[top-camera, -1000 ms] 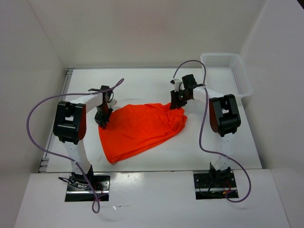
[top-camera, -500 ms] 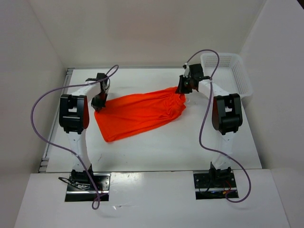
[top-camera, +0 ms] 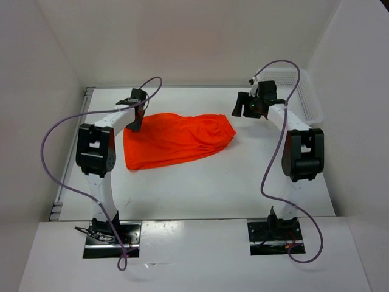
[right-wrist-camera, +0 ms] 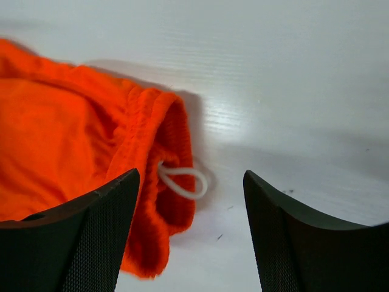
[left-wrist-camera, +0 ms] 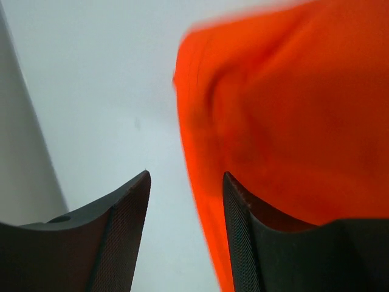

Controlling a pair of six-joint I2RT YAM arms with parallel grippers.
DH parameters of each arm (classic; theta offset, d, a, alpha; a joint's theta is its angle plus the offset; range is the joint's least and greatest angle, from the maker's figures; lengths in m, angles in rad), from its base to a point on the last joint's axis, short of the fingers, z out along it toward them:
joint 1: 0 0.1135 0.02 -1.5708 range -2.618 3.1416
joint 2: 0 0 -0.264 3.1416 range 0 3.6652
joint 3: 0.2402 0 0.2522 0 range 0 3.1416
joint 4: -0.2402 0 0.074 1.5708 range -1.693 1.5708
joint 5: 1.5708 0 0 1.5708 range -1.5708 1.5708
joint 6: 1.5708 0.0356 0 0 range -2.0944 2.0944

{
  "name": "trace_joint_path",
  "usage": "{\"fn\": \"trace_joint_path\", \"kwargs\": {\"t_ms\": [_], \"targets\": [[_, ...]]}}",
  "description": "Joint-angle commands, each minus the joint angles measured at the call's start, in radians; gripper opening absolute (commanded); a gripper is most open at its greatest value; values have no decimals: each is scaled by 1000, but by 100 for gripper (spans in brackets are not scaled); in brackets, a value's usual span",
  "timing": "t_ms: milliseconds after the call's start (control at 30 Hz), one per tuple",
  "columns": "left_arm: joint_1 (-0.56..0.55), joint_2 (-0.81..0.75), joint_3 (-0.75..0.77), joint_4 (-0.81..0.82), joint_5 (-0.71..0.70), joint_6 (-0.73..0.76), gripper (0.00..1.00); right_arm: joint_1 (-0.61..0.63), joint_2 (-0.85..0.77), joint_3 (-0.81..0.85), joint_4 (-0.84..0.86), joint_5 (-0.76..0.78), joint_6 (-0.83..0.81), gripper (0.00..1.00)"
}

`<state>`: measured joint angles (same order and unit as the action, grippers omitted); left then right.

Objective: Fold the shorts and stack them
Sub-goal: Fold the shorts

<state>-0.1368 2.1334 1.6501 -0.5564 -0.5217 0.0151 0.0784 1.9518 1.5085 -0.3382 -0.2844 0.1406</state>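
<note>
Loosely spread shorts lie between open left tool and right tool

The top external camera sits high behind the 2 arm bases and looks down and forward over the whole white table, far enough to take in both arms, the shorts and the corner basket. The left wrist camera looks out between the fingers of the left gripper, very near the tabletop, and catches only an edge of the shorts (blurred by closeness). The right wrist camera looks down between the fingers of the right gripper from a little farther off, onto the waistband end and its white drawstring. All 3 views share the shorts.
</note>
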Motion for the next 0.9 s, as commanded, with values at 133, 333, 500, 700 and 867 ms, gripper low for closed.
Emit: {"fn": "trace_joint_path", "kwargs": {"t_ms": [133, 333, 500, 700, 867], "targets": [[-67, -270, -406, -86, 64, -15, 59, -9, -168, -240, 11, -254, -47, 74], [-67, -256, -399, -131, 216, -15, 59, 11, -122, -234, 24, -276, -101, 76], [-67, -225, -377, -140, 284, -15, 59, 63, -88, -203, 36, -188, -99, 76], [-67, -170, -426, -140, 284, -15, 42, 113, -67, -281, 47, -141, -87, 76], [-67, -170, -446, -140, 229, -15, 3, 126, -16, -294, 90, -72, 16, 65]]}}
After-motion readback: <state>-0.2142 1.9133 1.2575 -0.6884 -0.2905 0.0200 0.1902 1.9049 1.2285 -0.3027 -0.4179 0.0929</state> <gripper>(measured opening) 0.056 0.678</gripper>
